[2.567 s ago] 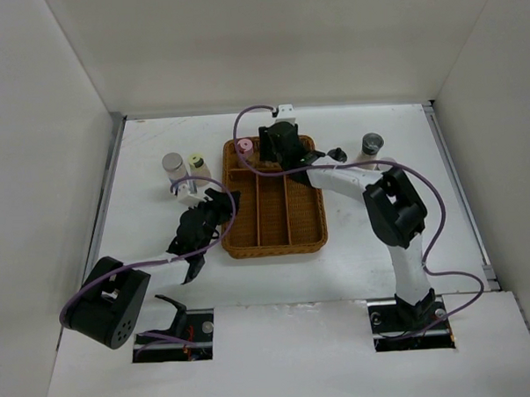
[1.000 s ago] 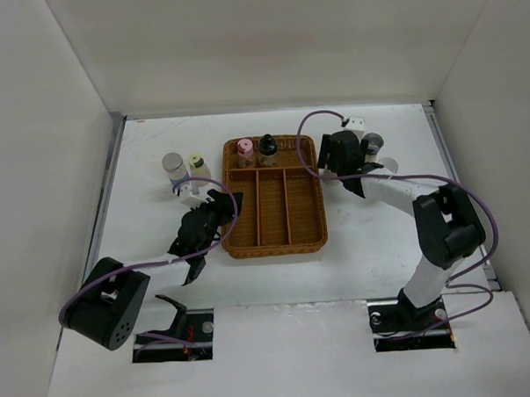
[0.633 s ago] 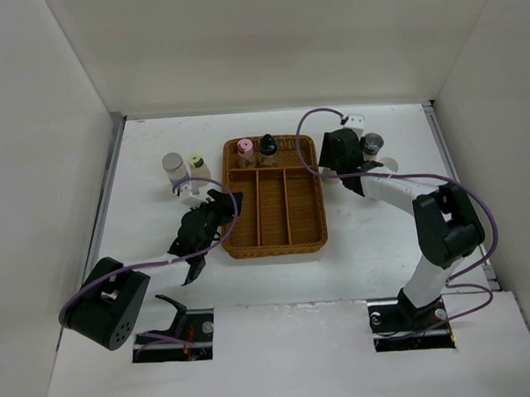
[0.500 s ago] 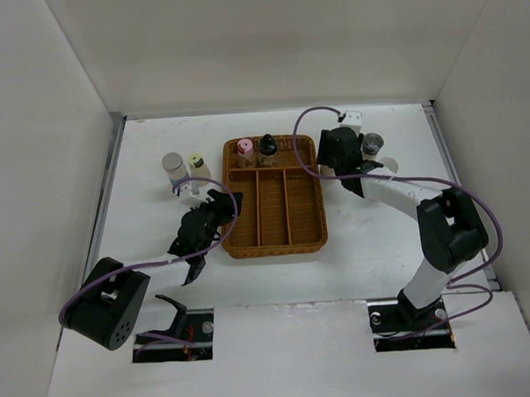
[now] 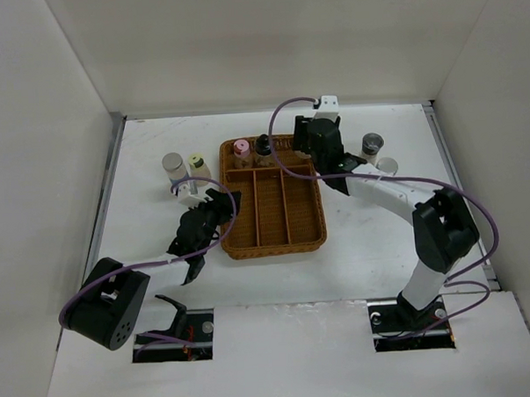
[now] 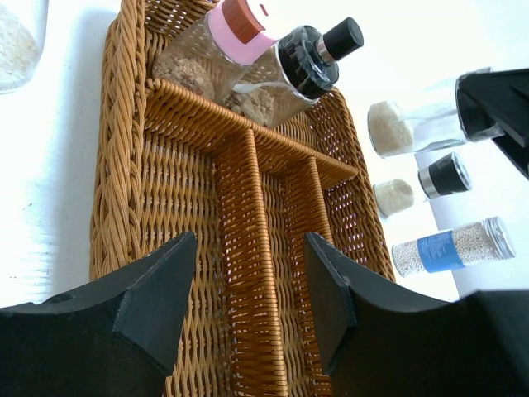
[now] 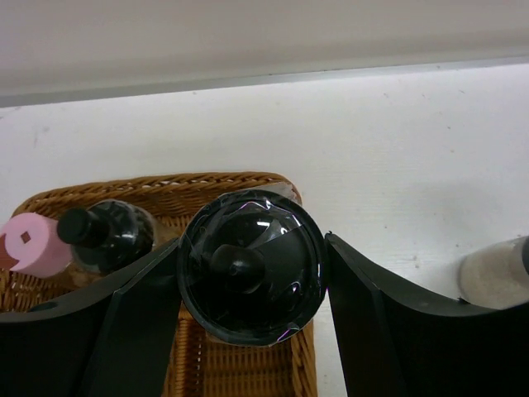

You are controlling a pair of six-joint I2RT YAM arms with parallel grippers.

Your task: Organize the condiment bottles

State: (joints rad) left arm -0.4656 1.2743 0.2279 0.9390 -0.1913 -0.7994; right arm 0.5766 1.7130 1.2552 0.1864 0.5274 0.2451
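Gripping dark-capped bottle (image 7: 250, 285), right hand (image 7: 250, 248) hangs over wicker tray (image 7: 165, 184) corner. Pink-capped bottle (image 7: 29, 241) and black-topped bottle (image 7: 103, 231) sit stored just left. Four remain on table (image 5: 381, 237), including grey-capped bottle (image 5: 372, 144) to its right and yellow-capped bottle (image 5: 196, 161) near the open, empty left hand (image 6: 248, 248).

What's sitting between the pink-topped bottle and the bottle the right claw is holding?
Another black-capped bottle stands between them, in the back of the wicker tray; the right wrist view shows it.
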